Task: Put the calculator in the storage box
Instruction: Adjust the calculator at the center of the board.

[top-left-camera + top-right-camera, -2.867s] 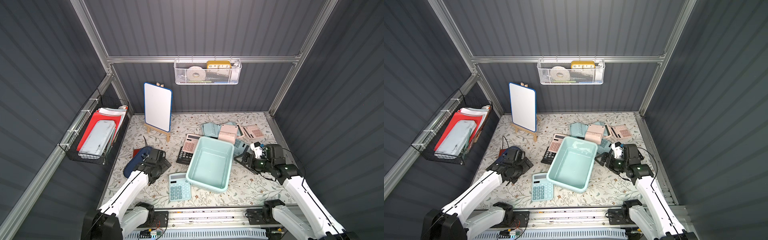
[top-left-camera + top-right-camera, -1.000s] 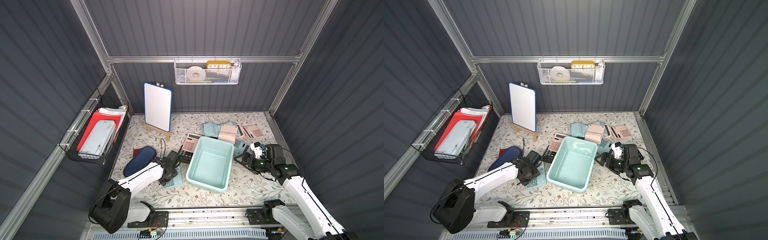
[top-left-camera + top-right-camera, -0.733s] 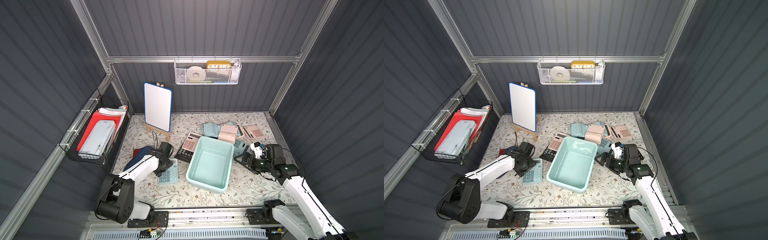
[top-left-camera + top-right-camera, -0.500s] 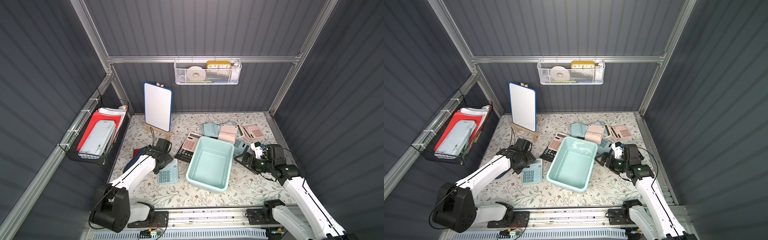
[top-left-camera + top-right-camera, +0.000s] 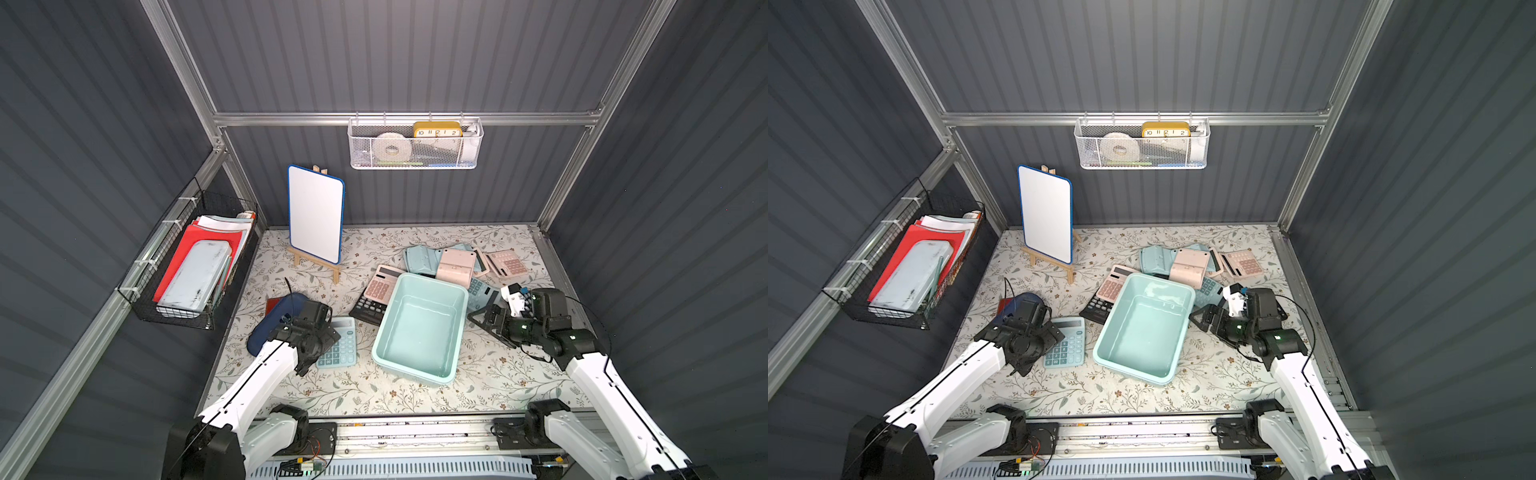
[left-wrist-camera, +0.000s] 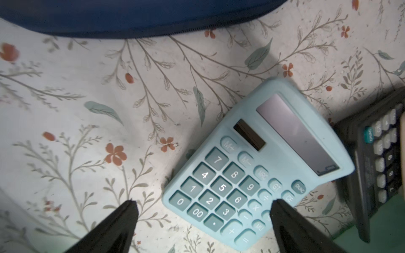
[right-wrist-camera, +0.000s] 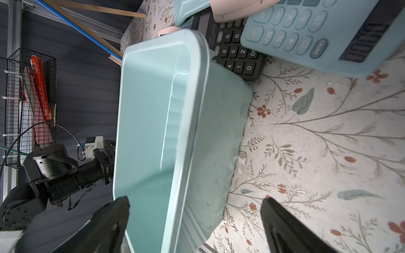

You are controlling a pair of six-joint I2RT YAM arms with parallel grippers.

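the blue calculator (image 5: 338,345) lies flat, keys up, on the floral mat (image 5: 332,390) just beside the storage box (image 5: 432,280), its display end toward the back wall and its long axis running front to back, roughly along the box's side. the left gripper (image 6: 203,203) hangs over one edge, jaws wide apart and empty. i'd centre it across the narrow width before closing

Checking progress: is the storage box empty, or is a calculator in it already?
Empty: the storage box shows a bare bottom in both top views.
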